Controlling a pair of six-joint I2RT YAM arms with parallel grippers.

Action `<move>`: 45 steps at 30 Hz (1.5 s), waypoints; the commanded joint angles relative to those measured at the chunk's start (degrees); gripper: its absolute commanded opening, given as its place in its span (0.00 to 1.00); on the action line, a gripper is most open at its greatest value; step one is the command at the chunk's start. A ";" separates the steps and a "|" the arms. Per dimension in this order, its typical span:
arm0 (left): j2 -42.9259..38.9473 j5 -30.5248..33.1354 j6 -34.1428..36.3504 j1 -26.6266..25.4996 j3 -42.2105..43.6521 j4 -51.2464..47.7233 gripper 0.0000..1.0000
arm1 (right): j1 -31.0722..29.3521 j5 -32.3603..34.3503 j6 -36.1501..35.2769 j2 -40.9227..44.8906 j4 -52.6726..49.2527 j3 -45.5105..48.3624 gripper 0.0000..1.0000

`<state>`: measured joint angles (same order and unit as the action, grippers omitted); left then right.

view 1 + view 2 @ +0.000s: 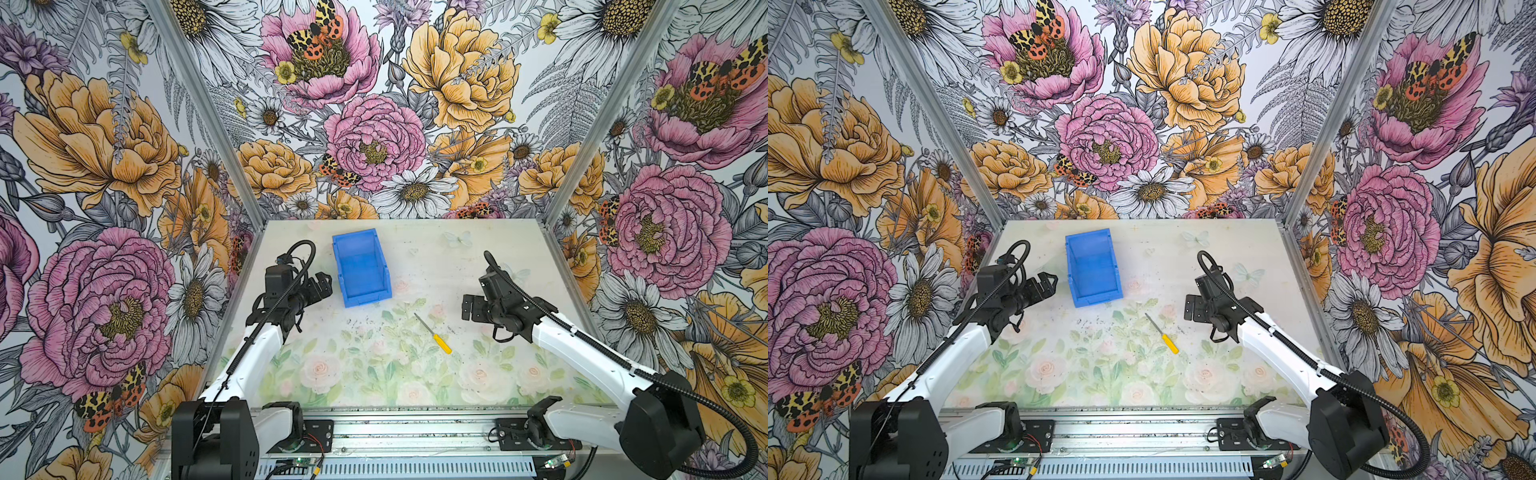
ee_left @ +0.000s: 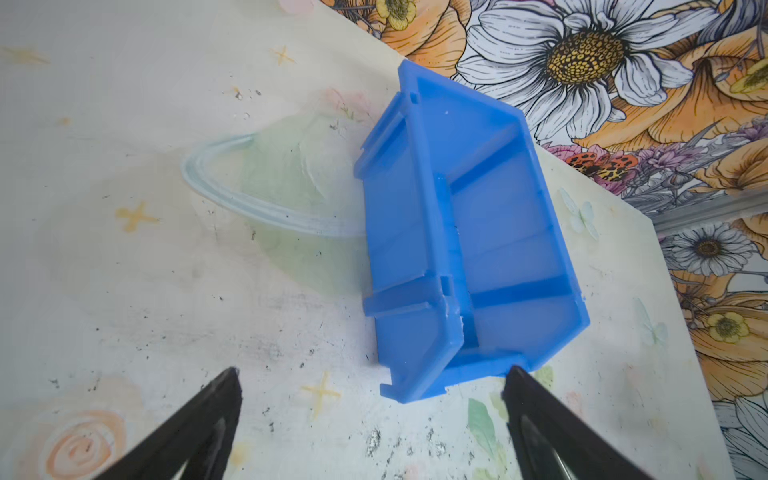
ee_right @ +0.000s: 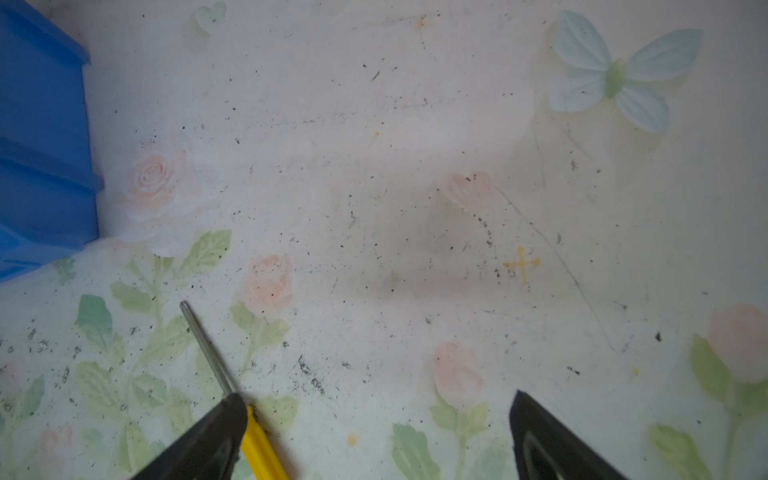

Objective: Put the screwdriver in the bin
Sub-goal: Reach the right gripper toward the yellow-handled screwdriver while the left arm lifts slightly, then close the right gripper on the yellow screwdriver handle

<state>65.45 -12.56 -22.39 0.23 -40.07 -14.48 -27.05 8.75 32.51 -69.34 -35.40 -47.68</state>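
Screwdriver (image 1: pixel 433 333) (image 1: pixel 1162 333): yellow handle, thin silver-grey shaft. Lies flat on the table (image 1: pixel 374 374), in front of the bin and apart from it, with the shaft tip toward the bin.

Bin (image 1: pixel 368 300) (image 1: pixel 1098 300): blue, open-topped, upright. Stands toward the back of the table, left of centre.

Right gripper (image 1: pixel 467 307) (image 3: pixel 376 397): jaws wide apart, to the right of the screwdriver. In the wrist view one finger (image 3: pixel 208 440) overlaps the handle.

Left gripper (image 1: pixel 324 284) (image 2: pixel 374 374): jaws wide apart, just left of the bin, near its lowered end.
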 commanded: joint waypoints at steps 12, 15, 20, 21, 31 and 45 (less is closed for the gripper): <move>-4.47 -5.62 -3.41 -4.50 0.91 -4.85 0.99 | -7.10 -16.91 -12.83 -10.95 -2.86 -4.19 0.99; -5.47 -3.76 -3.49 -4.62 0.99 -5.33 0.99 | -8.97 -17.10 -13.18 -12.89 -2.84 -4.04 0.99; -7.46 -3.81 -3.49 -4.62 1.14 -5.70 0.99 | -10.69 -16.03 -13.18 -15.32 -2.44 -3.98 0.96; -7.92 -4.07 -3.61 -4.71 1.14 -6.18 0.99 | -10.98 -15.76 -13.33 -15.93 -2.35 -4.23 0.95; -10.03 -4.64 -5.71 -5.50 3.07 -7.11 0.99 | -12.40 -14.73 -15.01 -21.18 -2.13 -6.35 0.79; -10.74 -2.35 -5.77 -5.46 3.74 -7.98 0.99 | -13.50 -14.22 -16.41 -25.16 -0.84 -5.14 0.48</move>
<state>55.81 -16.93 -27.33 -4.89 -37.34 -21.98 -39.90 -6.07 16.43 -93.56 -37.47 -52.40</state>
